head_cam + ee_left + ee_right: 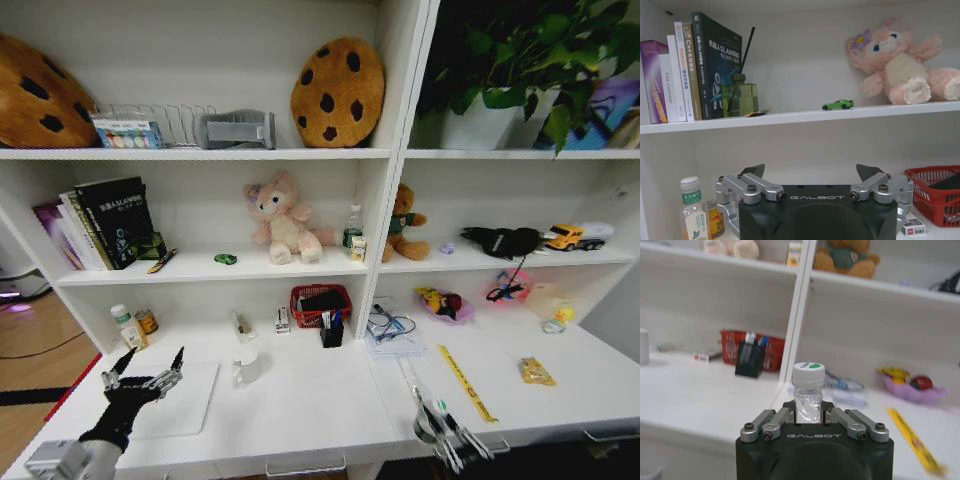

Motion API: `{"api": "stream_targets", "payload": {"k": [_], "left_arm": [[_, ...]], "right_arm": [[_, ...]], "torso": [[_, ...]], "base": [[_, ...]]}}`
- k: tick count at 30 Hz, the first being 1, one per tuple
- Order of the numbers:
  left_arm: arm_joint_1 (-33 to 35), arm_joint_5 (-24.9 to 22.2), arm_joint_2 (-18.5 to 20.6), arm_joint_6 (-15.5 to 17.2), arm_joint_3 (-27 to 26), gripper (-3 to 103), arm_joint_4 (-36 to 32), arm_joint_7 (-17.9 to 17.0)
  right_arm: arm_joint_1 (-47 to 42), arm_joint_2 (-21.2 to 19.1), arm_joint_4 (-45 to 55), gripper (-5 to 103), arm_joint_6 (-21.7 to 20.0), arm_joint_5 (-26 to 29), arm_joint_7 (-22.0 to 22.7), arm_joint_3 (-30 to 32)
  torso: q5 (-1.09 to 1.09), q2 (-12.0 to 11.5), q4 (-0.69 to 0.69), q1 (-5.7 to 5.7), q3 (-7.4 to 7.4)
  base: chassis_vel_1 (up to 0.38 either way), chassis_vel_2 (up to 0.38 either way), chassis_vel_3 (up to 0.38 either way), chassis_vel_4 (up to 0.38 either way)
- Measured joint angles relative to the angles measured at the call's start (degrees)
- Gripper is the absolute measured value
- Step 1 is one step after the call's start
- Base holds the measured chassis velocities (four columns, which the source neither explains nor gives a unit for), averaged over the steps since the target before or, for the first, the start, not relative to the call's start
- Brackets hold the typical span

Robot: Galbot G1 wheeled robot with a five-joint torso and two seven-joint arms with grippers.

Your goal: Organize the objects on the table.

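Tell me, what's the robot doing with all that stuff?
The robot is tidying a white desk under some shelves. Its right gripper, at the desk's front edge, is shut on a small clear jar with a white lid. Its left gripper hovers open and empty over the desk's left side. A tiny green toy car sits on the shelf near a pink plush.

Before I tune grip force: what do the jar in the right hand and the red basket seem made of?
The jar in the right hand looks like clear glass or hard plastic: see-through, glossy, under an opaque white cap. The red basket looks like moulded plastic mesh, judging by its open lattice.
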Motion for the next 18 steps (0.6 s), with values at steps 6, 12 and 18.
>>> {"api": "stream_targets", "payload": {"k": [6,12,18], "left_arm": [[0.0,0.0,0.0,0.0,0.0,100,0.0,0.02],[0.0,0.0,0.0,0.0,0.0,100,0.0,0.02],[0.0,0.0,0.0,0.0,0.0,100,0.0,0.02]], "right_arm": [[1.84,-0.26,-13.89,22,5.24,-5.09,2.53,-3.99],[6.4,0.87,-21.14,22,8.68,-7.83,7.2,-1.93],[6.17,1.56,-18.75,22,10.76,-6.71,6.35,-1.89]], "torso": [[-0.02,-0.01,0.01,0.0,0.0],[-0.03,-0.01,0.01,0.0,0.01],[-0.02,-0.01,0.01,0.0,0.01]], "base": [[0.0,0.0,0.0,0.0],[0.0,0.0,0.0,0.0],[0.0,0.0,0.0,0.0]]}}
